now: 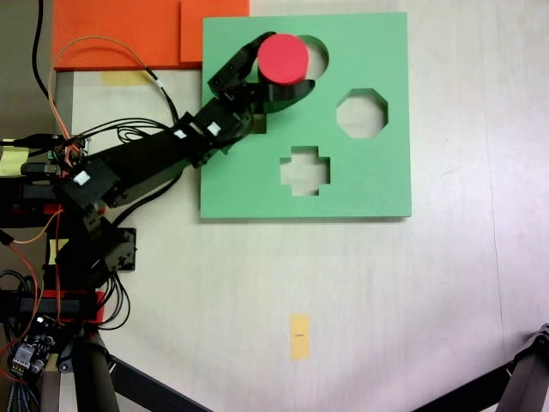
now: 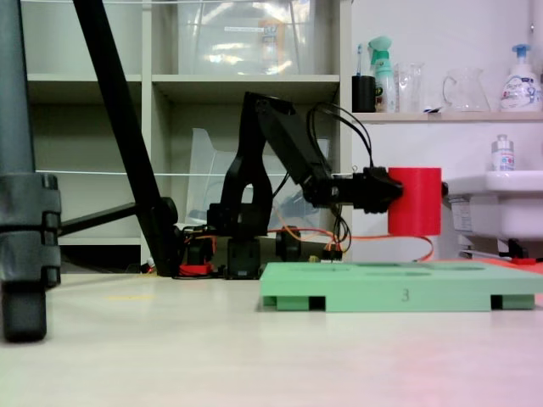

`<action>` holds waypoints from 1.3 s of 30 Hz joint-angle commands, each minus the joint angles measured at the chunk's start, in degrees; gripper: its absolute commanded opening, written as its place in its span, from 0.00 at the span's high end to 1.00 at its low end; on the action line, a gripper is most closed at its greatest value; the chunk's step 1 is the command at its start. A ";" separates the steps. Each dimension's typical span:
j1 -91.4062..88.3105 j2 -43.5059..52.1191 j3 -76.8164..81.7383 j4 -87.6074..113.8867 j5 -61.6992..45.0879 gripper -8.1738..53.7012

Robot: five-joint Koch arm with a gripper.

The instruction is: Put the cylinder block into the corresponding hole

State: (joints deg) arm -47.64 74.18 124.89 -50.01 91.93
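Two jaws of the gripper (image 1: 276,67) clamp the cylinder block (image 1: 283,58), held clear above the green board (image 2: 399,292), beside the corresponding hole (image 1: 317,57).

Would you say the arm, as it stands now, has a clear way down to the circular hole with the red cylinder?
Probably yes: the gripper holds the cylinder block above the green board, partly over the circular hole, with nothing between them.

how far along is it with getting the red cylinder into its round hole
Pickup looks done: the gripper is shut on the cylinder block, held clear above the green board. In hand: lining it up over the circular hole. Left: lowering it in and releasing.
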 commanded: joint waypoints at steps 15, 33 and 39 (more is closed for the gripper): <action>-2.02 -16.26 -22.41 -1.23 -0.79 0.56; -0.70 -21.53 -20.30 -3.25 -1.67 0.26; -0.44 -22.06 -18.72 -5.71 -2.37 0.16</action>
State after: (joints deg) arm -48.08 50.89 106.26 -49.92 89.65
